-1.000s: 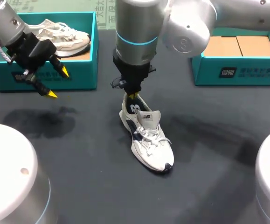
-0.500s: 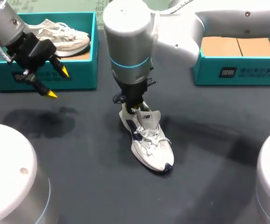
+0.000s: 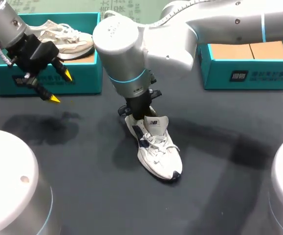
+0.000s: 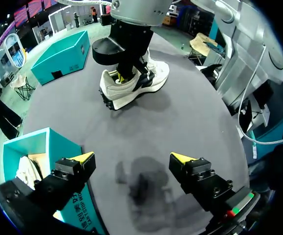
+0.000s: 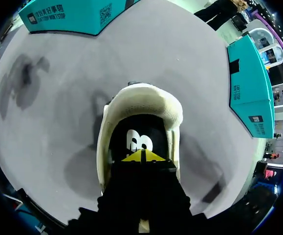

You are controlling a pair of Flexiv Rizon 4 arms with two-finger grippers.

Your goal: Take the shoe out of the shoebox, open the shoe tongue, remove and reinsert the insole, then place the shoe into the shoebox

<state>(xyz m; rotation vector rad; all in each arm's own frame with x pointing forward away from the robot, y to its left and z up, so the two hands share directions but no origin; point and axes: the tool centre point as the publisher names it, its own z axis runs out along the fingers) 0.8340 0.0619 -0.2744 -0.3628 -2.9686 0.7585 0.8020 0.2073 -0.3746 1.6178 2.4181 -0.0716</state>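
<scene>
Head overhead, right wrist nearest, all share shoe (image 3: 157,152)

Nothing fancy here, just a dark grey matte tabletop (image 3: 82,196) with a few soft, blurry shadows spread across it.

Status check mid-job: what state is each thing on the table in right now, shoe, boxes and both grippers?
White and navy sneaker: out of the box, upright on the table, tongue standing up.
Black insole: lying inside the sneaker.
Left teal shoebox: open, a second white sneaker inside.
Right teal shoebox: open.
Left gripper: open, empty.
Right gripper: shut, tips inside the sneaker's opening.
</scene>
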